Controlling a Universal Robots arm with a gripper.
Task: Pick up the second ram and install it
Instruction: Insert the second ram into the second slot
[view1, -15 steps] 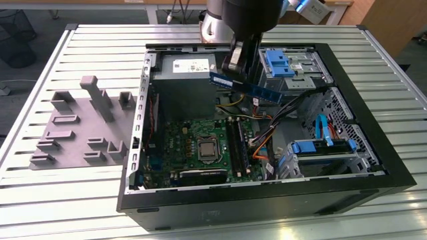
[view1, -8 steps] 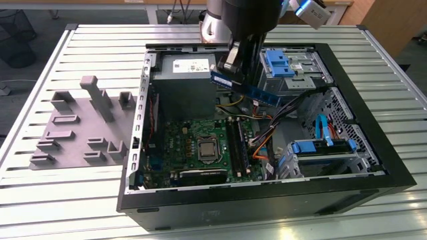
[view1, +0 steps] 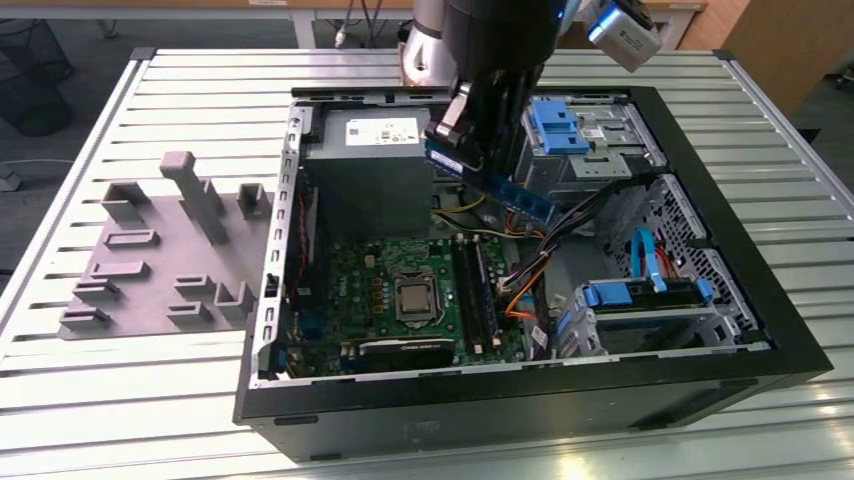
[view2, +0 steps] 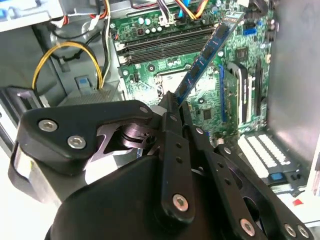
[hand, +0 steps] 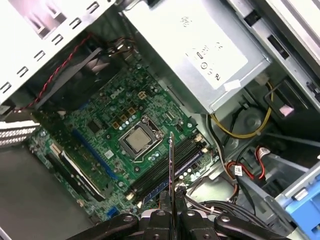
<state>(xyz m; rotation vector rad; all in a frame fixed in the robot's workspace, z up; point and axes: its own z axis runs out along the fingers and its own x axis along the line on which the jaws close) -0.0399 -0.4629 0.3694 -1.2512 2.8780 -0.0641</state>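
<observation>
The second ram (view1: 514, 190) is a bluish-green stick with black chips, tilted in the air above the open computer case (view1: 747, 330). My gripper (view1: 461, 150) is shut around the middle of it, under the black arm. In the second wrist view the ram (view2: 207, 50) runs out from the gripper (view2: 175, 102) toward the green motherboard (view2: 150, 75). The first wrist view has the ram (hand: 170, 160) edge-on, rising from the gripper (hand: 170, 202) over the long black memory slots (hand: 187, 152). The stick hangs well above the slots (view1: 477, 290) and touches nothing else.
A grey blocky fixture (view1: 167, 250) lies on the slatted table (view1: 134, 400) at the exterior view's left. Inside the case are a grey power supply (view1: 367, 170), bundled cables (view1: 527, 275), a processor in its socket (view1: 416, 298) and blue drive brackets (view1: 641, 292).
</observation>
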